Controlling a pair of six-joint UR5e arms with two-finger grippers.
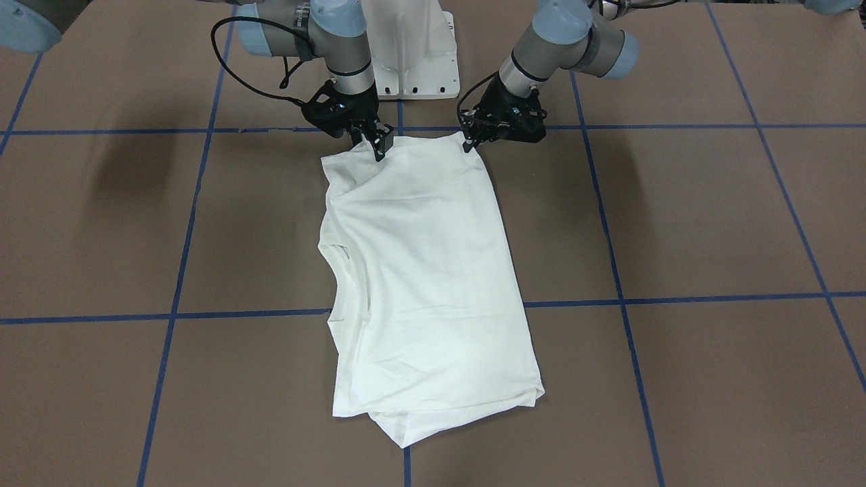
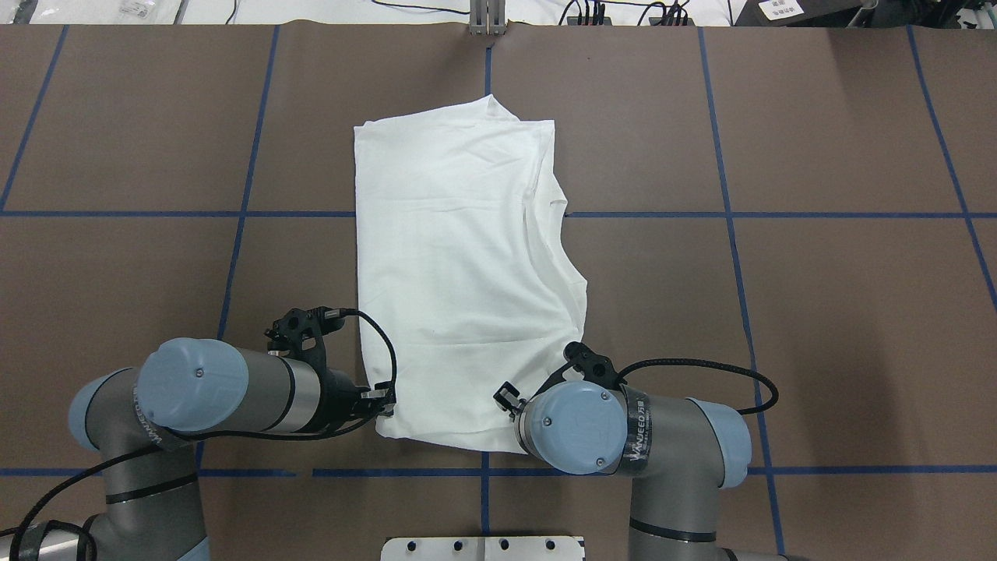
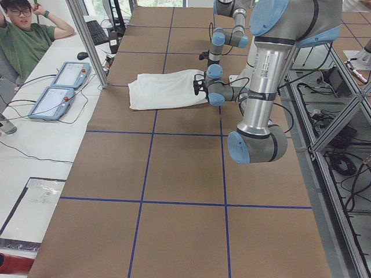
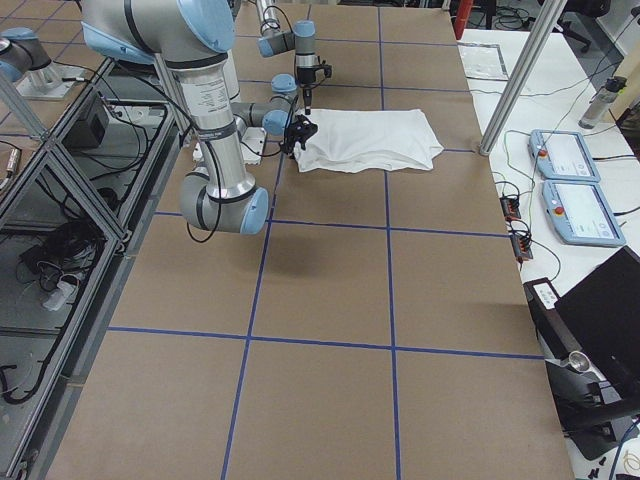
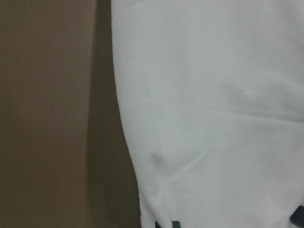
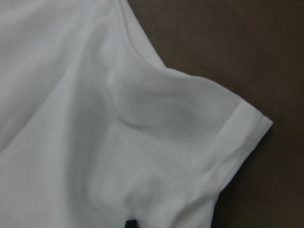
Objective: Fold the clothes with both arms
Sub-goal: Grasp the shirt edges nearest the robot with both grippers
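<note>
The shirt (image 1: 426, 270) is judged soft and light. Its edge nearest the base is pinched by the left gripper (image 1: 471, 143) and the right gripper (image 1: 377, 145) is at it too; these corners are good holds.

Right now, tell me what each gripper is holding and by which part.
Both sit at the folded white T-shirt's robot-side edge: left gripper and right gripper at opposite corners. The left gripper pinches the fabric; whether the right gripper actually pinches it cannot be told.
</note>
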